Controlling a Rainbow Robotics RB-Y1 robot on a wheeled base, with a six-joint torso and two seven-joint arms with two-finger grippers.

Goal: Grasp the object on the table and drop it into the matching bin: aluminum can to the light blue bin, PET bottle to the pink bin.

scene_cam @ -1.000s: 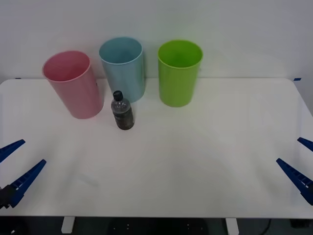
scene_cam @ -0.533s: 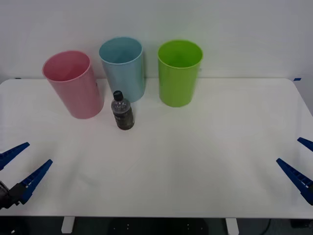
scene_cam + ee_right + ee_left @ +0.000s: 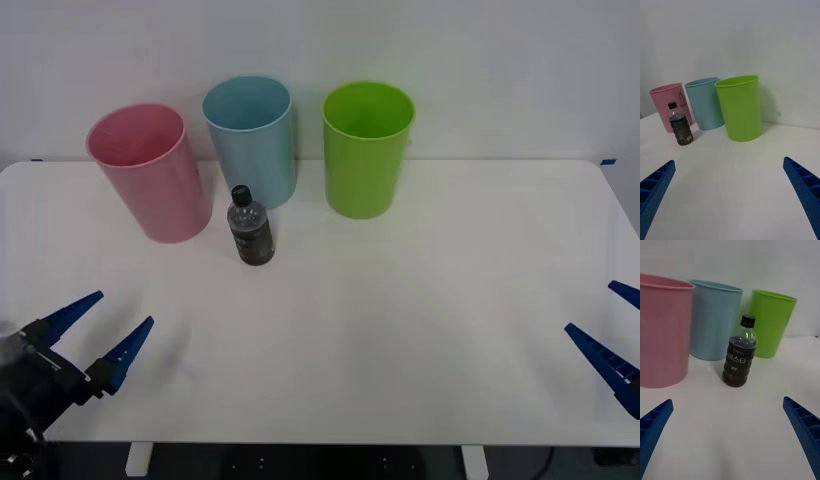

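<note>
PET bottle (image 3: 251, 228) stands upright, well ahead of the open left pincer (image 3: 100, 334).

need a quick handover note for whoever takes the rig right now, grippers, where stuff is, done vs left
Left gripper: open, empty, over the table's near left area, facing the PET bottle.
Right gripper: open, empty, parked at the table's right edge.
PET bottle: upright on the table, capped, just in front of the pink bin and the light blue bin. A green bin stands to the right of those.
Done: nothing grasped yet.
Left: grasp the bottle, lift it, drop it into the pink bin.
</note>
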